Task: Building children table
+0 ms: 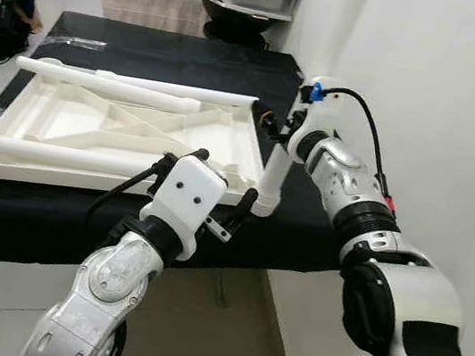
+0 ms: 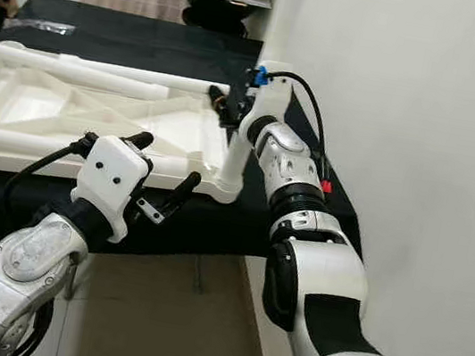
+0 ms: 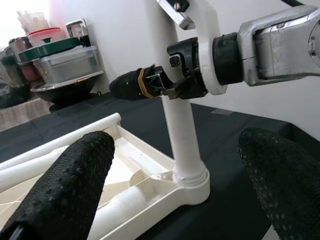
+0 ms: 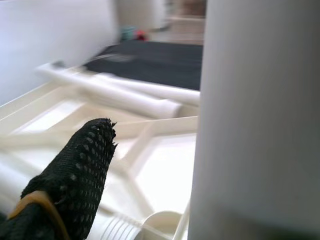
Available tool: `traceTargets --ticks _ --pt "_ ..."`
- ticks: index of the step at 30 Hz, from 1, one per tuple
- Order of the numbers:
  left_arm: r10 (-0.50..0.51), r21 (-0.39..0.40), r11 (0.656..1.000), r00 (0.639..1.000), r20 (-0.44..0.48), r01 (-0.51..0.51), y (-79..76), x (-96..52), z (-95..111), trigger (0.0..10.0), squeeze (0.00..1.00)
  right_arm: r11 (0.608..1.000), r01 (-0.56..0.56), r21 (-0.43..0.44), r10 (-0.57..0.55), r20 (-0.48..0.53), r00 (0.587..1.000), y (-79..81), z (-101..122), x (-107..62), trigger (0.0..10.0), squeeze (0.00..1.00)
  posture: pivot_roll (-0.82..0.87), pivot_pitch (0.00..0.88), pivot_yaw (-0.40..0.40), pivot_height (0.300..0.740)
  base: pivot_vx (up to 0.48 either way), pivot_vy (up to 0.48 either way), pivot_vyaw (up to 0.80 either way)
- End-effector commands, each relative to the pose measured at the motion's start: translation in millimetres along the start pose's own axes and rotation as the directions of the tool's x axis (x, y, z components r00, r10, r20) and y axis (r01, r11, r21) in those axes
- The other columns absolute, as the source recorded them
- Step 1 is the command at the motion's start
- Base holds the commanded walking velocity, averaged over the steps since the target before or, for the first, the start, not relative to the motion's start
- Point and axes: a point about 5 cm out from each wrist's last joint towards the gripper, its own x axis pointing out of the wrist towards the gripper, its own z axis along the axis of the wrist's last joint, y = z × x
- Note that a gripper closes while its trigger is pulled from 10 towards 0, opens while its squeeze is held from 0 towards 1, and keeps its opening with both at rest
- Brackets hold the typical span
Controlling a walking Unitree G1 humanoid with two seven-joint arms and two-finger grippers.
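Head views: upturned white tabletop [image 1: 128, 129] on black table [image 1: 51, 212], one leg [image 1: 272, 176] upright in its near right corner socket. Right gripper [image 1: 269, 122] open at leg. Left gripper [image 1: 218, 188] spread wide at near edge.

Left wrist: fingers [image 3: 65, 185] apart, flanking leg.

Right wrist: gap between leg and finger [image 4: 75, 175].

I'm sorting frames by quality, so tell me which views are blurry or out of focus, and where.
Right wrist view: the upright white plastic table leg is a soft, featureless blur up close, and the background is hazy. Left wrist view: the black textured fingers are slightly soft, the leg sharp. Both eye views: sharp and evenly lit, the overturned white plastic tabletop crisp.
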Motion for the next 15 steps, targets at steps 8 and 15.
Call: traceTargets --ticks 8,15 --pt "-0.009 0.002 1.0 1.0 -0.013 0.009 -1.9 -0.7 -3 10.0 0.0 0.869 -0.491 -0.058 0.494 0.09 0.865 21.3 10 -11.6 10.0 0.0 0.09 0.099 -0.133 0.74 0.0 0.0 0.0" --pt "-0.011 0.003 1.0 1.0 -0.015 0.011 -1.8 -0.6 -3 10.0 0.0 0.786 -0.617 -0.018 0.615 0.111 0.781 27.1 7 -15.7 10.0 0.0 0.09 0.104 -0.134 0.74 0.0 0.0 0.0"
